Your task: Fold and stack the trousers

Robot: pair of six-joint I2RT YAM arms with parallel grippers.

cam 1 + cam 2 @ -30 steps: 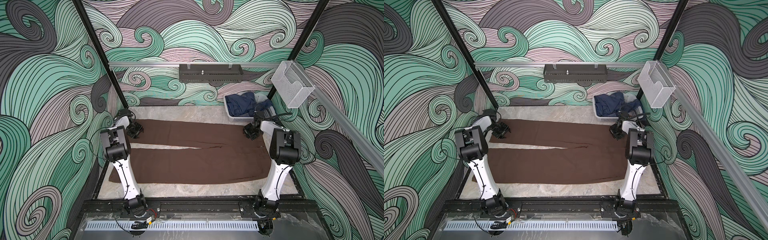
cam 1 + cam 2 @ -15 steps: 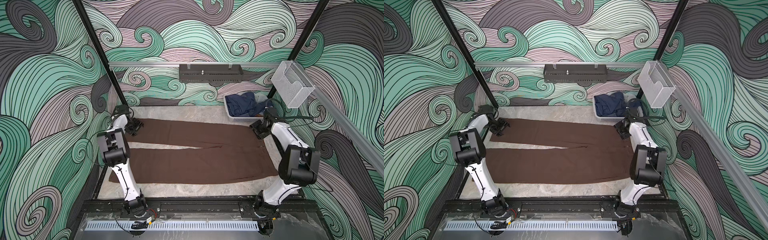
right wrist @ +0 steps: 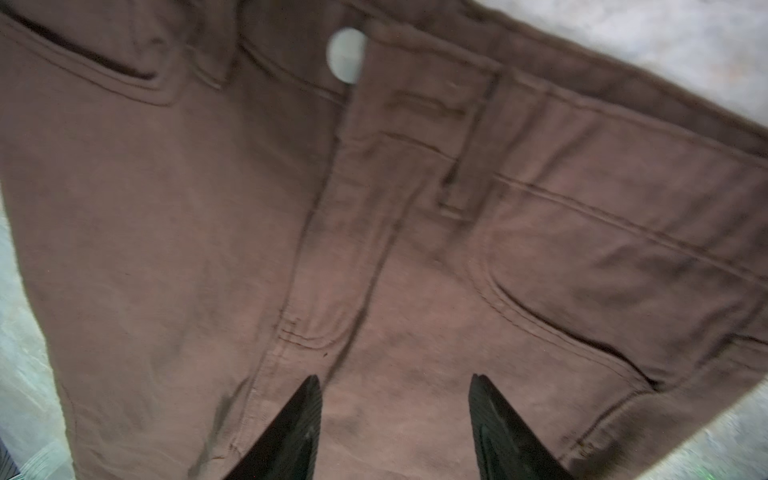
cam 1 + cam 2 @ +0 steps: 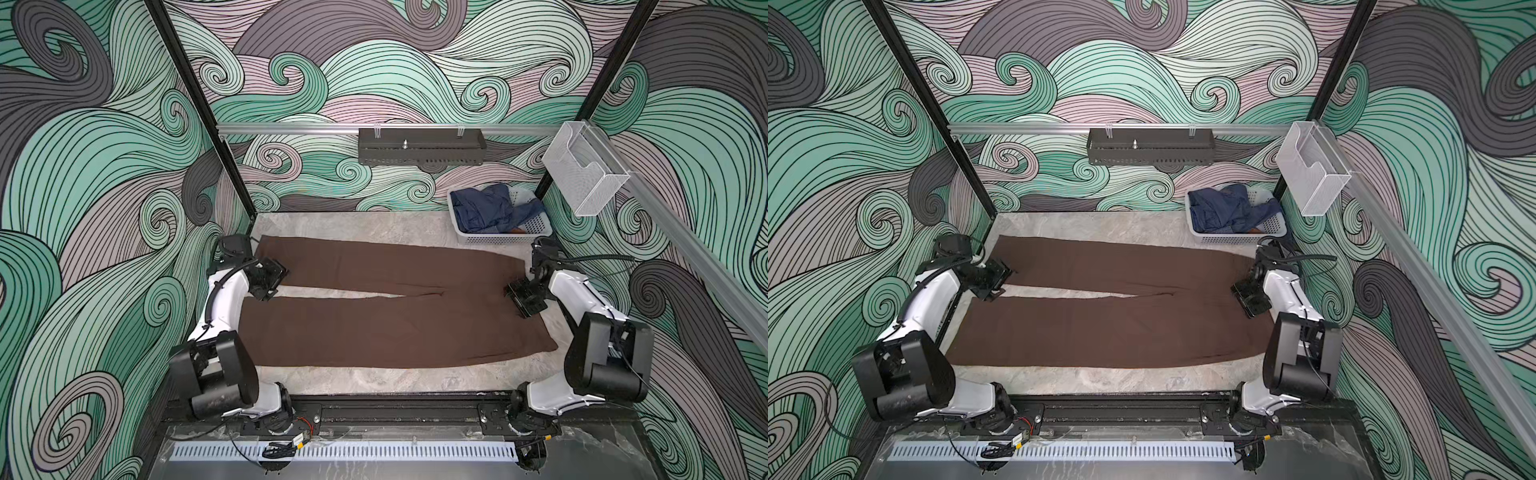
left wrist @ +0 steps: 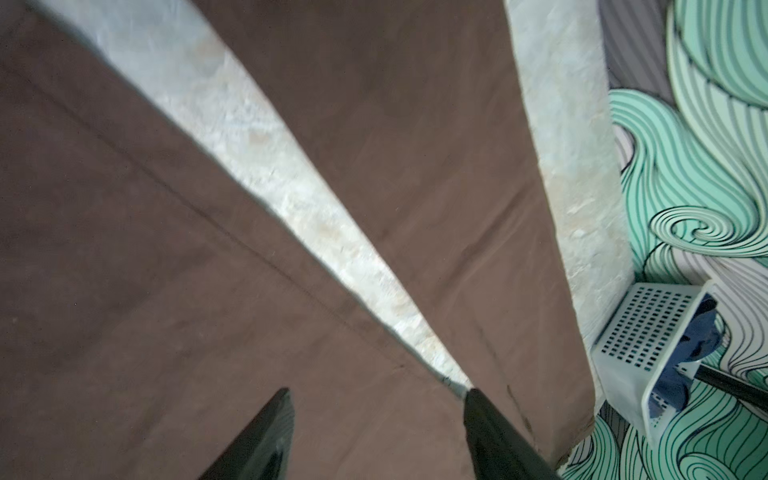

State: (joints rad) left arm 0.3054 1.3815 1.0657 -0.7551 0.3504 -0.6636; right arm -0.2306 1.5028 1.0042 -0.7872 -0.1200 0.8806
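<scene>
The brown trousers point(image 4: 395, 316) lie flat across the table in both top views point(image 4: 1113, 320), legs to the left and waist to the right. My left gripper point(image 4: 266, 279) hovers open over the hem ends, above the gap between the two legs. In the left wrist view its gripper point(image 5: 378, 392) holds nothing, with cloth and a wedge of bare table below. My right gripper point(image 4: 524, 297) stands open over the waist end. The right wrist view has that gripper point(image 3: 395, 378) empty above the fly, with the pale button point(image 3: 345, 56) beyond.
A white basket point(image 4: 498, 240) of navy garments point(image 4: 482, 210) stands at the back right corner, just behind the right arm. A wire bin point(image 4: 582, 174) and a dark tray point(image 4: 419, 147) hang on the wall rails. Both arms' elbows sit low near the front rail.
Both grippers have moved from the far leg and far waist corner toward the front. Both elbows have dropped low. The waist end lies where it was.
</scene>
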